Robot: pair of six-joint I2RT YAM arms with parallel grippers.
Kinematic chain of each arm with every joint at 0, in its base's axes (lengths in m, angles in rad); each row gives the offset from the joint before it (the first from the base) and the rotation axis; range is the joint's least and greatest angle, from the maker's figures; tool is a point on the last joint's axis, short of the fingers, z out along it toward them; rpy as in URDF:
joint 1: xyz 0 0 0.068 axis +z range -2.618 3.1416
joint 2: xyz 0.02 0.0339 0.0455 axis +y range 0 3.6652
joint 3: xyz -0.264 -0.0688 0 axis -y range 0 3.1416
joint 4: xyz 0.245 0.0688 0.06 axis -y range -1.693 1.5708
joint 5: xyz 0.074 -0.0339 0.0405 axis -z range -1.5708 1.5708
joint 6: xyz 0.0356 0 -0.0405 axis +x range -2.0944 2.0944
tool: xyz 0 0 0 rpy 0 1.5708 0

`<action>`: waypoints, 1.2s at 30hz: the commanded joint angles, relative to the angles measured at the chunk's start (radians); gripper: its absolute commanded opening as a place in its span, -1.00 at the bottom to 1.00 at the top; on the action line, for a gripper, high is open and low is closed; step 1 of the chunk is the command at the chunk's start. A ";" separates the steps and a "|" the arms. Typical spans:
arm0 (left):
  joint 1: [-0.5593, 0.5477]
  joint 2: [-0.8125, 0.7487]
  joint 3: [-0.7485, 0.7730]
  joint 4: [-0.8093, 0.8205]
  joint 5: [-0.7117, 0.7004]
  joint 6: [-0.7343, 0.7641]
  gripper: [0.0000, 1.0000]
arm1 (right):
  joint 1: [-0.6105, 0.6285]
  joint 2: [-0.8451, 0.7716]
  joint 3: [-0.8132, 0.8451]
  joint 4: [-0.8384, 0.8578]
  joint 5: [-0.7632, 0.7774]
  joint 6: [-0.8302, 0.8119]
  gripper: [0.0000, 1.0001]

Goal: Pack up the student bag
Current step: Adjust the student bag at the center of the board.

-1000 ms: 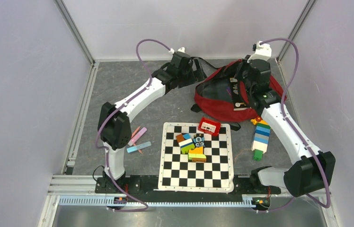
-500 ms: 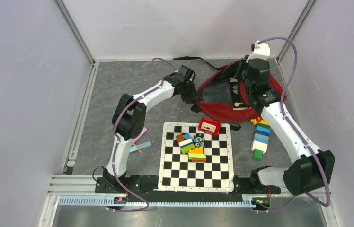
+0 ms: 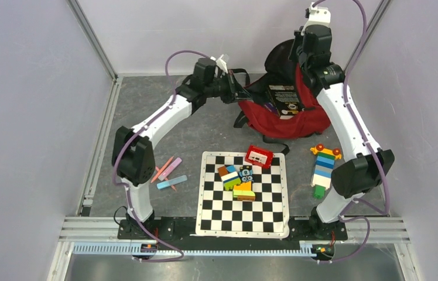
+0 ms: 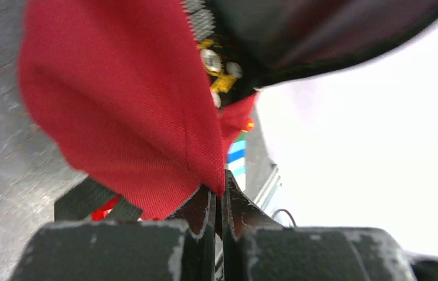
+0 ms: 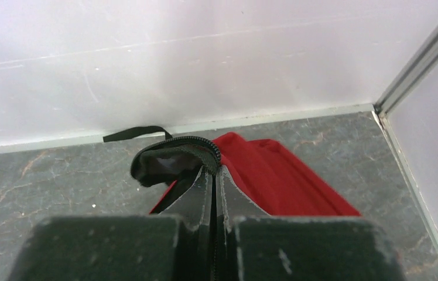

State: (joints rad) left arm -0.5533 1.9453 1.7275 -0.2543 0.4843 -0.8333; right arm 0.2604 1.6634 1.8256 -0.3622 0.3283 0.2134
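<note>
Right jaws are hoisting the student bag [image 3: 290, 122] higher, clamped on its zipper rim. Left jaws are pinching its red edge opposite, mouth gaping between them.

Robotics laboratory test cell. Evidence: 2 arms, left arm [image 3: 158, 120] and right arm [image 3: 351, 126], mounted on an aluminium rail [image 3: 88, 225]; plain panel walls [image 3: 29, 117]; grey tabletop [image 3: 146, 99]; checkerboard mat [image 3: 263, 216].

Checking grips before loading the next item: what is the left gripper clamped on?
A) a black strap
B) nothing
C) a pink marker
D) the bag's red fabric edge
D: the left wrist view shows the left gripper shut, with the red fabric edge of the student bag pinched in it.
</note>
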 commanded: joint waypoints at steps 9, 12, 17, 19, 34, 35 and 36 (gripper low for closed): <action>0.079 -0.252 -0.409 0.632 0.377 -0.133 -0.96 | 0.004 0.033 -0.014 0.137 -0.184 -0.037 -1.00; 0.091 -0.293 -0.462 0.562 0.328 -0.065 -0.96 | 0.010 0.015 -0.082 0.141 -0.234 -0.039 -1.00; 0.090 -0.353 -0.428 0.054 0.043 0.227 -0.93 | 0.049 -0.017 -0.192 0.136 -0.310 -0.053 -1.00; 0.092 -0.367 -0.430 -0.047 -0.005 0.287 -0.82 | 0.077 -0.032 -0.249 0.138 -0.320 -0.067 -1.00; 0.131 -0.485 -0.378 -0.213 -0.207 0.234 0.51 | 0.261 -0.114 -0.510 0.093 -0.514 -0.161 -0.88; 0.140 -0.491 -0.379 -0.201 -0.208 0.214 0.54 | 0.271 -0.113 -0.512 0.083 -0.534 -0.173 -0.81; 0.152 -0.498 -0.381 -0.185 -0.206 0.194 0.56 | 0.281 -0.115 -0.518 0.079 -0.555 -0.185 -0.76</action>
State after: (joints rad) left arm -0.4370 1.5059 1.3037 -0.4721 0.3298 -0.5652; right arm 0.5133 1.5871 1.3277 -0.2565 -0.1432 0.0990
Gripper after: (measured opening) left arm 0.759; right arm 0.075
